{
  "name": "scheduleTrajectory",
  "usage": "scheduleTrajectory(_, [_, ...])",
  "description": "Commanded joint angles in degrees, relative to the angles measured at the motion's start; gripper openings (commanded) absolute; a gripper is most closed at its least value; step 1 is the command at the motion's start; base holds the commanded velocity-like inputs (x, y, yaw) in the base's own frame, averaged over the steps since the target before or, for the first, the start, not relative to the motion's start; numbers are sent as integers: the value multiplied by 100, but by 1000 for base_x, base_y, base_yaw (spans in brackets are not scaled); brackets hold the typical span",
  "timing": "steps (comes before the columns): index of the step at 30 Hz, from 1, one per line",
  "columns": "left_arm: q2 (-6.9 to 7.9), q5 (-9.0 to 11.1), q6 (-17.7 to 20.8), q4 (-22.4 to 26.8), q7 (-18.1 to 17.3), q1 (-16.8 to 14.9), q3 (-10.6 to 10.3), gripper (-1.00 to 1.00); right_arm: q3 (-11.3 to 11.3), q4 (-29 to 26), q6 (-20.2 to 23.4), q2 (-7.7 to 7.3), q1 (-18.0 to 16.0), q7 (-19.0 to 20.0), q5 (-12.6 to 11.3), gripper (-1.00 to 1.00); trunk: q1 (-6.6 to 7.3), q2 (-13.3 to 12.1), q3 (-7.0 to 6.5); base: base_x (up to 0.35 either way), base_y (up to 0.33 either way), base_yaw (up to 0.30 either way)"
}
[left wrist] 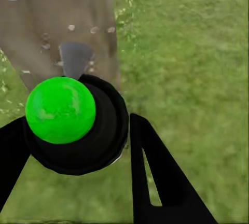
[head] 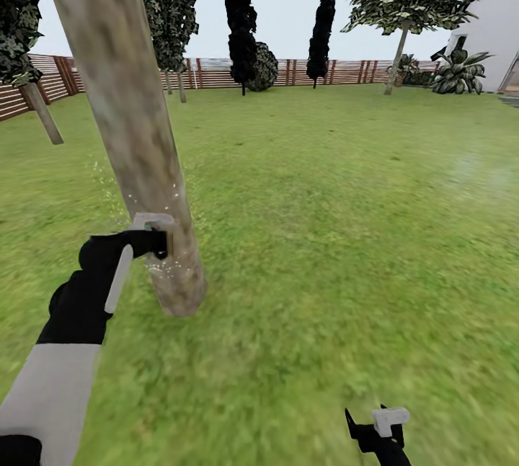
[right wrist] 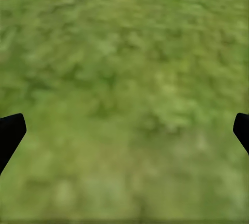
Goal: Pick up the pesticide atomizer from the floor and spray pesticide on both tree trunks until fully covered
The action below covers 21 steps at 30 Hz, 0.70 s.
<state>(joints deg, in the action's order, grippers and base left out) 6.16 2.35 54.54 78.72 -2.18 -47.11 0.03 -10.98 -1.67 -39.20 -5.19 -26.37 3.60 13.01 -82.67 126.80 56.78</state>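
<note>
A thick, blotchy grey-brown tree trunk (head: 137, 127) leans up through the left of the head view. My left gripper (head: 155, 239) is pressed close to its lower part and shut on the pesticide atomizer (left wrist: 72, 125). The atomizer is a dark round body with a bright green ball on top, and its grey nozzle (left wrist: 75, 58) points at the bark (left wrist: 57, 11). Whitish pesticide specks (head: 176, 199) dot the trunk and the air around it. My right gripper (head: 378, 426) hangs low at the lower right, open, with only grass (right wrist: 124, 79) between its fingers.
Another tilted grey-brown trunk (head: 43, 114) stands at the far left by the slat fence (head: 331, 71). Dark slim trees (head: 241, 12), a round bush (head: 264, 66) and a pale-trunked tree (head: 396, 55) line the back. A white house (head: 490, 34) is at the right. Open lawn (head: 346, 221) spreads to the right.
</note>
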Motion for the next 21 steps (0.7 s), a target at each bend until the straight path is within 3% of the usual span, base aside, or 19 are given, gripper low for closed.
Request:
scheduleTrajectory(1, [24, 63, 15, 8, -10, -3, 343, -100, 0, 0, 0, 0, 0, 0, 0, 100, 0, 0, 0, 0, 0, 0])
scheduleTrajectory(2, [186, 72, 25, 5, -19, -16, 678, -100, 0, 0, 0, 0, 0, 0, 0, 100, 0, 0, 0, 0, 0, 0])
scheduleTrajectory(4, [530, 83, 30, 4, -101, -25, 834, -100, 0, 0, 0, 0, 0, 0, 0, 100, 0, 0, 0, 0, 0, 0])
scheduleTrajectory(6, [529, 81, 199, 16, -169, -54, 758, -100, 0, 0, 0, 0, 0, 0, 0, 100, 0, 0, 0, 0, 0, 0])
scheduleTrajectory(8, [463, 81, 293, 20, -172, -93, 323, -100, 0, 0, 0, 0, 0, 0, 0, 100, 0, 0, 0, 0, 0, 0])
scheduleTrajectory(9, [250, 78, 307, 21, -166, -104, 50, -100, 0, 0, 0, 0, 0, 0, 0, 100, 0, 0, 0, 0, 0, 0])
scheduleTrajectory(10, [113, 80, 311, 21, -166, -105, -28, -100, 0, 0, 0, 0, 0, 0, 0, 100, 0, 0, 0, 0, 0, 0])
scheduleTrajectory(13, [195, 63, 312, 21, -168, -112, 72, -100, 0, 2, 0, 4, 0, 0, 3, 100, 0, 0, 0, 0, 0, 0])
scheduleTrajectory(15, [405, 70, 317, 15, -176, -114, 467, -100, 0, 4, 0, 8, 0, 0, 6, 100, 0, 0, 0, 0, 0, 0])
scheduleTrajectory(16, [477, 76, 313, -5, -177, -87, 540, -100, 0, 3, 0, 8, 0, 0, 7, 100, 0, 0, 0, 0, 0, 0])
scheduleTrajectory(21, [491, 70, 232, -106, -189, 48, 535, -100, 0, 9, 0, 9, 0, 0, 9, 100, 0, 0, 0, 0, 0, 0])
